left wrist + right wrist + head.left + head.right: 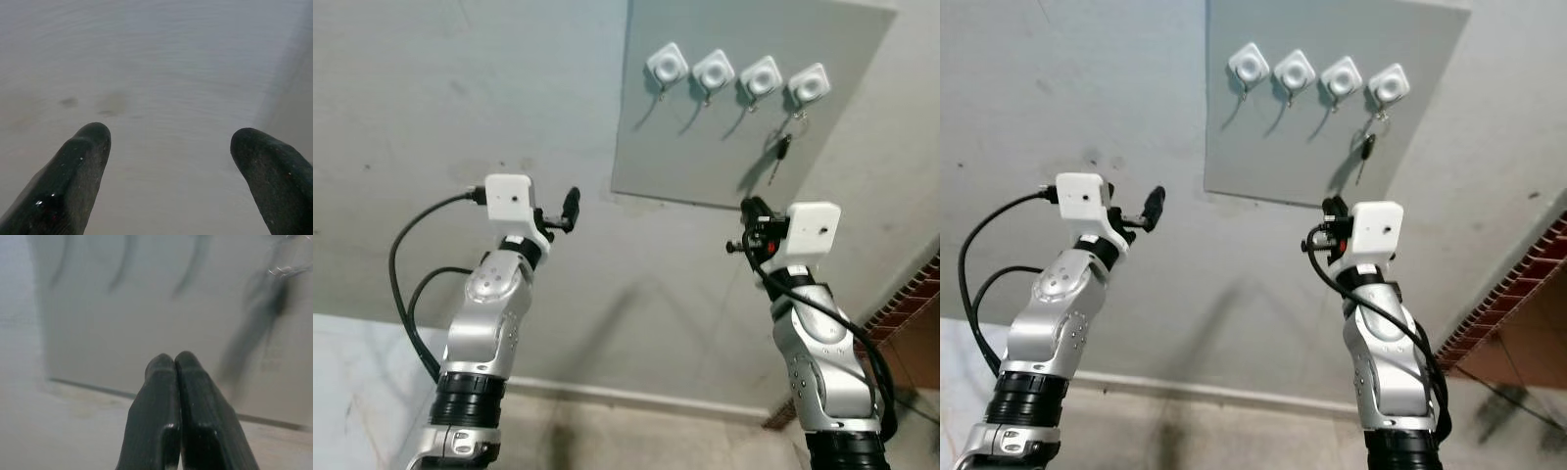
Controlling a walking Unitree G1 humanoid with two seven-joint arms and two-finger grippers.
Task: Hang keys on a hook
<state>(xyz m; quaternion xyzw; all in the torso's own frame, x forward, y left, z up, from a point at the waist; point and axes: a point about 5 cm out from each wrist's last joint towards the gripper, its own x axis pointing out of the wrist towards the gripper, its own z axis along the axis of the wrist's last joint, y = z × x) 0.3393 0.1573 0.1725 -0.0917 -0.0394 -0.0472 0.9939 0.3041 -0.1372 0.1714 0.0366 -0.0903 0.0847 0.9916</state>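
Four white hooks [739, 74] run along the board's [705, 147] top edge; keys [782, 152] hang from the rightmost. My right gripper [175, 363], pressed closed and empty, sits just below them. My left gripper [168, 142] is spread wide, empty, facing bare wall [460, 108].

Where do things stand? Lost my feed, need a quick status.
Left end effector open, held up before the bare wall. Right end effector shut, empty, below the grey board. Keys hang on the rightmost hook. Nothing in the way.
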